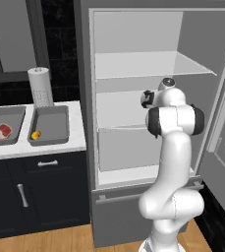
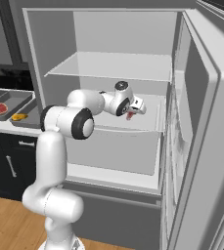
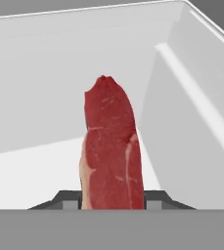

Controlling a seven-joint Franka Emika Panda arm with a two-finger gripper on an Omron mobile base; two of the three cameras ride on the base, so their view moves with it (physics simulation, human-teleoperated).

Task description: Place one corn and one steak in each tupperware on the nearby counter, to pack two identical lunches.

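The gripper [image 2: 133,113] is inside the open fridge [image 2: 191,97], over the open-topped bin below its glass shelf, with its jaws clenched on a steak [image 3: 112,151]. In the hand view the steak stands between the fingertips with its long axis running straight out along the gripper, red face toward the camera and pale rim on its lower left edge; in the right base view it shows as a small red piece hanging just under the hand. The destination lies well away to the robot's left: two grey tupperware trays on the white counter beside the fridge. The far tray [image 1: 6,140] already carries a steak and a corn; the near tray [image 1: 55,135], close to the counter's fridge-side edge, holds a corn [image 1: 36,134] alone. By judgement, the held steak belongs in the near tray, so the coming move is a withdrawal from the fridge followed by a leftward swing to that tray.
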